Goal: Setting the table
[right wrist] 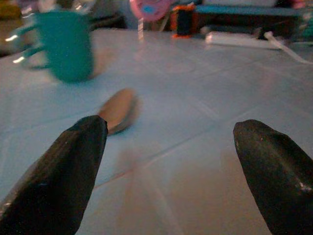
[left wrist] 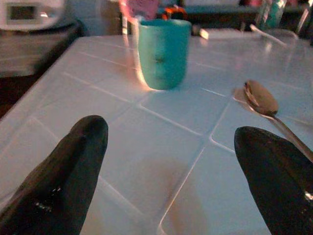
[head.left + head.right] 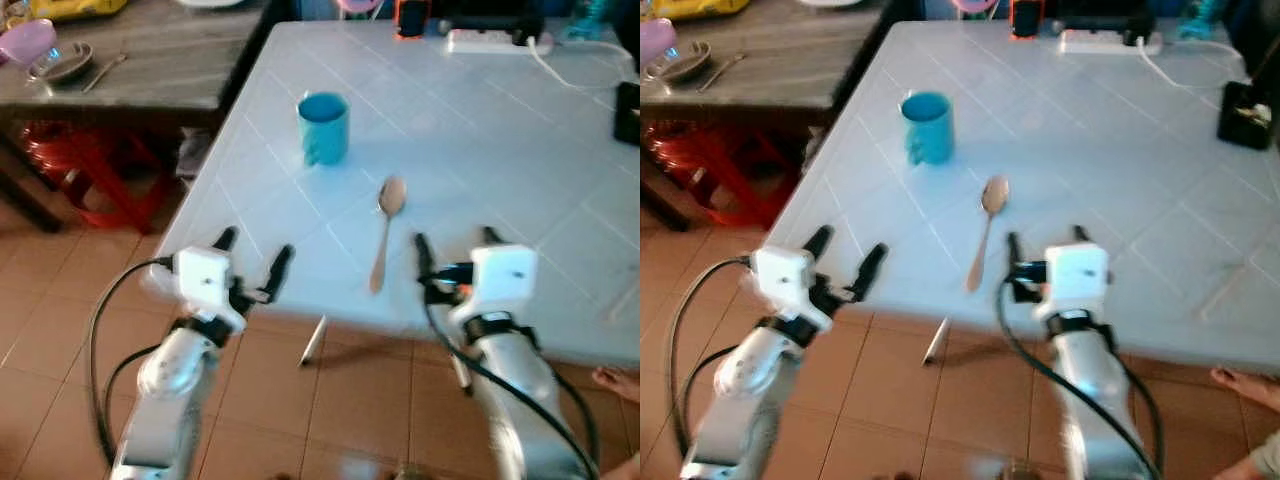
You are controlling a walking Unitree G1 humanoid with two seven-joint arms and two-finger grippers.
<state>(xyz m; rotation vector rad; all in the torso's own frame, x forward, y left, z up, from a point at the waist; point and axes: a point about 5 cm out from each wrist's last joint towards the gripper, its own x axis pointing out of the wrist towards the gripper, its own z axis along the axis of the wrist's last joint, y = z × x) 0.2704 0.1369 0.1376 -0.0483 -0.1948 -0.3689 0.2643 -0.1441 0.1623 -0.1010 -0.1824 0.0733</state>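
Metal spoon [image 3: 386, 228] flat on the white tiled table [image 3: 480, 150] near its front edge, bowl toward the far side, handle toward the robot. Teal mug [image 3: 323, 127] upright beyond and to the left, well apart. Right gripper [image 3: 455, 246] just right of the handle, over the table edge, 2 fingers spread wide, holding nothing. Left gripper [image 3: 255, 256] at the front-left corner, likewise wide and empty. White power strip [image 3: 497, 42] along the far edge. Dark wooden table [image 3: 150, 60] to the left.
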